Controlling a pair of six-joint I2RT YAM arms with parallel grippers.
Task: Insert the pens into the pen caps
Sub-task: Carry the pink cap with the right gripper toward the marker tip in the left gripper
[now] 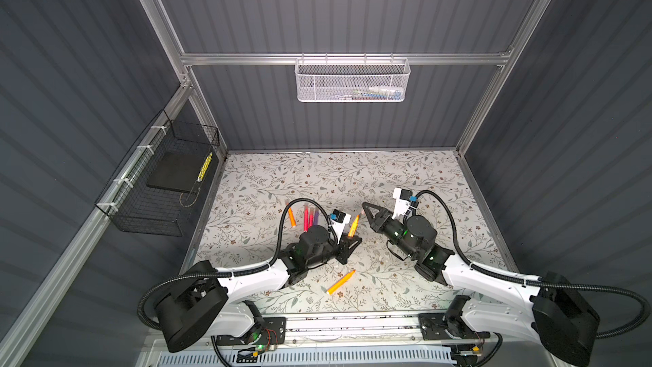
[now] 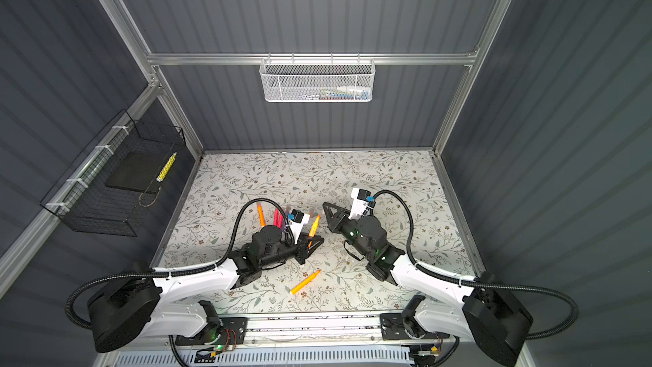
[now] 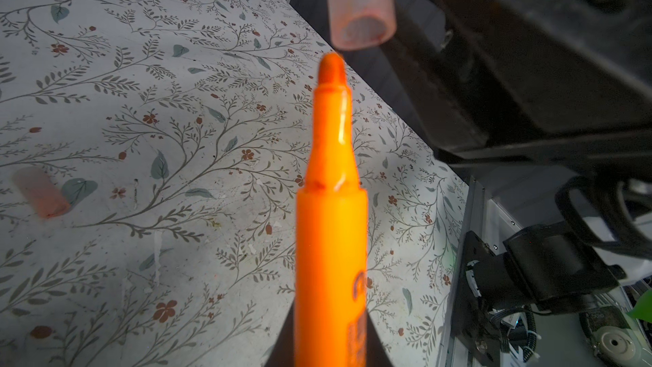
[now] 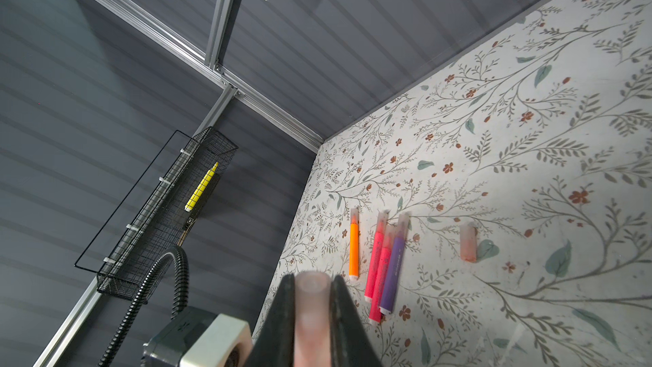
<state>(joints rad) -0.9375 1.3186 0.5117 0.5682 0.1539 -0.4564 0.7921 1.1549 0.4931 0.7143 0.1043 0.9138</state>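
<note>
Left claw (image 1: 352, 240) is clenched on the barrel of an orange pen (image 3: 331, 227), nib leading. Right claw (image 4: 312, 285) is clenched too, pinching a cap (image 4: 310, 326) across its sides, open mouth facing my pen.

In a top view the pen's long axis runs 7 to 1 o'clock, and the cap sits at 1 o'clock off the nib: near, apart, nothing entered. From the left wrist the nib looks aimed at the mouth's rim rather than its centre, so I reckon a small sideways correction comes before the push.

The pen is glossy hard plastic, a stepped cone narrowing to a rounded nib. The cap is a frosted pinkish tube, hollow.

Further out on the floral surface (image 1: 405, 171): four capped pens (image 4: 374, 263) side by side at 10 o'clock of the left claw, a loose cap (image 4: 468, 243) near them, and a spare orange pen (image 1: 340, 282) at 6 o'clock, seemingly bare-tipped.
</note>
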